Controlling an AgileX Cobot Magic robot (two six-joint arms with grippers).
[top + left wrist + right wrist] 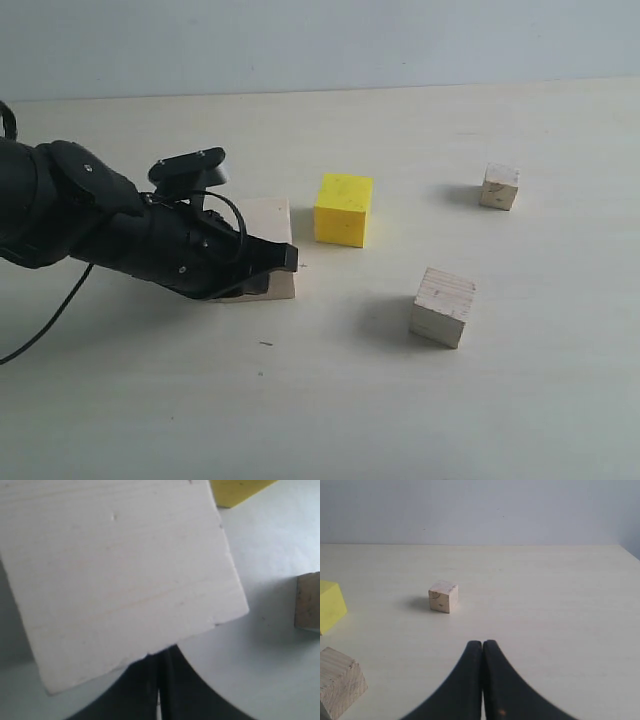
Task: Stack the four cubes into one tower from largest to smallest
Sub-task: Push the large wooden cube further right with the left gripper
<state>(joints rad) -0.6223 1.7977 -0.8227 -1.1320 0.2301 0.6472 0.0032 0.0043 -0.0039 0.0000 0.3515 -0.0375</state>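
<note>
pointing closed left fingers (140,692) at large cube (120,580), yellow cube (343,208) nearby

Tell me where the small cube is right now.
The small cube sits alone on the table at the exterior view's far right, beyond the medium cube and right of the yellow cube, touching neither.

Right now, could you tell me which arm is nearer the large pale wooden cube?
Left arm: its shut jaws sit at the edge of the large pale wooden cube. The right arm, jaws shut, hangs back facing the small pale wooden cube.
</note>
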